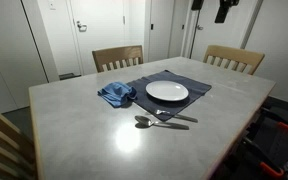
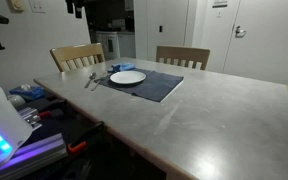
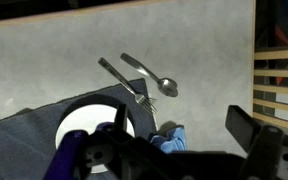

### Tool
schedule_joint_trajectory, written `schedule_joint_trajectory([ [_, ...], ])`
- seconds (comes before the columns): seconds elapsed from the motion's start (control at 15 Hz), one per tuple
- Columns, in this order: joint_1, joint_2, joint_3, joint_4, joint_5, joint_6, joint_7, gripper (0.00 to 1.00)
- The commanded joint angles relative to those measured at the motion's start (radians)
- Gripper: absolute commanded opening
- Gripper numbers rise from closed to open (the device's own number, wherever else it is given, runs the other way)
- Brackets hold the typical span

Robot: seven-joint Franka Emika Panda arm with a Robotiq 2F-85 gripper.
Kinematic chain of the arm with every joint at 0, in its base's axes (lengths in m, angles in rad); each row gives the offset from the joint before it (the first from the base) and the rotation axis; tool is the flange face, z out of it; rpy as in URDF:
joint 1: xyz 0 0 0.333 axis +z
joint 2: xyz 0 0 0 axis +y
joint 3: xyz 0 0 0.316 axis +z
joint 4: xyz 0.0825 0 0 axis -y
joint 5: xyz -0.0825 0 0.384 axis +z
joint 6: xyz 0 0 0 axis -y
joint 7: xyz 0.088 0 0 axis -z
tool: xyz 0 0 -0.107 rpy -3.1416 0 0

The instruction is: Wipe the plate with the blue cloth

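Grey surface [image 1: 74, 125] holds the plate [image 1: 167, 91], blue cloth [image 1: 116, 94] beside it. Gripper [image 3: 159, 145] hangs above, jaws spread wide, holding nothing; grasping and wiping both remain.

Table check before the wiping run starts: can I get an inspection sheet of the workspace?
Surface: grey table with a dark placemat.
Job's things: plate on the placemat; blue cloth beside it.
Clutter: spoon and fork next to the plate.
Grippers: gripper open, holding nothing, above the plate and cloth.
Cables: nothing seen on the table.
Surroundings: three chairs, doors.
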State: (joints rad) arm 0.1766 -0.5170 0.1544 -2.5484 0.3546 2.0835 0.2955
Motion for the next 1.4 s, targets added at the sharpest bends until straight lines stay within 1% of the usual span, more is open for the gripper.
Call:
schedule_joint_trajectory([
  [0.0,-0.009,-0.001,0.007,0.002,0.004,-0.004,-0.003,1.0],
  [0.33,0.002,0.127,-0.007,0.039,-0.002,0.096,-0.135,1.0],
  [0.47,0.008,0.206,-0.009,0.078,-0.006,0.152,-0.197,1.0],
  [0.67,0.01,0.336,-0.003,0.172,-0.034,0.216,-0.261,1.0],
  [0.87,0.017,0.492,0.002,0.302,-0.052,0.242,-0.322,1.0],
  [0.93,0.012,0.364,0.001,0.198,-0.038,0.232,-0.278,1.0],
  [1.0,0.012,0.397,0.002,0.224,-0.038,0.232,-0.282,1.0],
  [1.07,0.011,0.406,0.003,0.227,-0.038,0.232,-0.281,1.0],
  [1.33,0.014,0.369,0.006,0.206,-0.047,0.229,-0.271,1.0],
])
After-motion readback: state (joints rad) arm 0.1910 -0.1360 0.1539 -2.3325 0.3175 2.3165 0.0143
